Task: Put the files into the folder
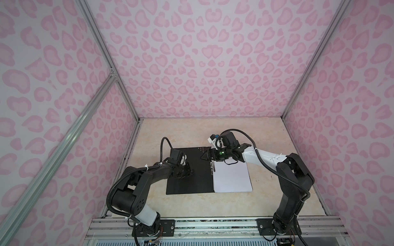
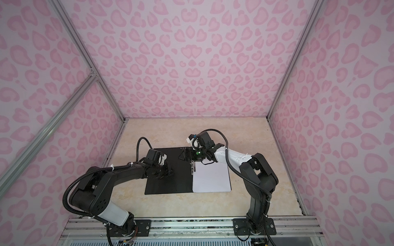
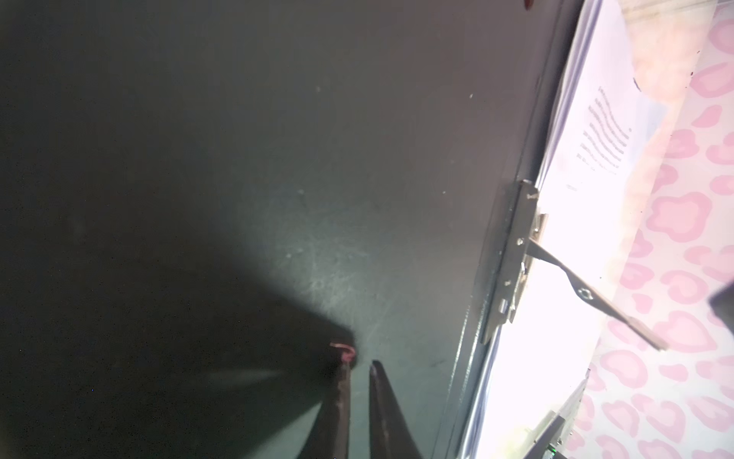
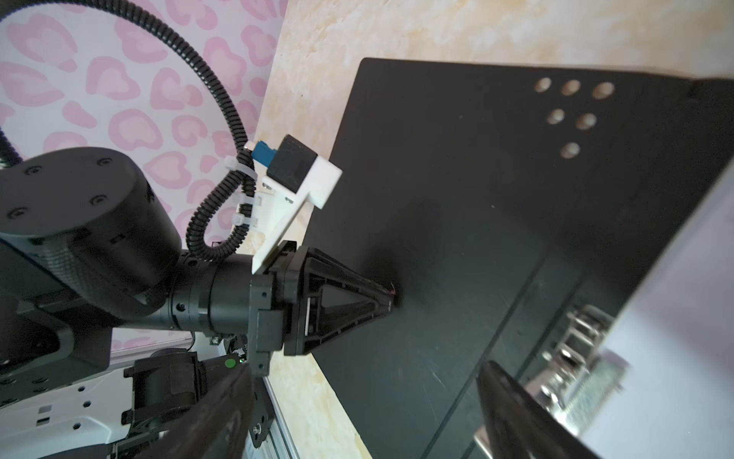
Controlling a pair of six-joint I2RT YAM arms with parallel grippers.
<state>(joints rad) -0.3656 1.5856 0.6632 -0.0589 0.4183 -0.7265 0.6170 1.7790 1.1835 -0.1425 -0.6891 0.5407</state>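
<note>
Pink-spotted walls (image 1: 191, 64) | marble table (image 1: 191, 204) | clip lever (image 3: 588, 294) raised over files (image 1: 232, 179)

Nothing is showing sharply enough to be read: no word, number, brand or sign. In the left wrist view the papers (image 3: 595, 159) are carrying a block of black printed lines plus one short separate line, but all of it is blurring into streaks and no letter is coming through. In both top views, right of centre in the frame, the papers are showing only blank white on the open black folder (image 1: 187, 181).
</note>
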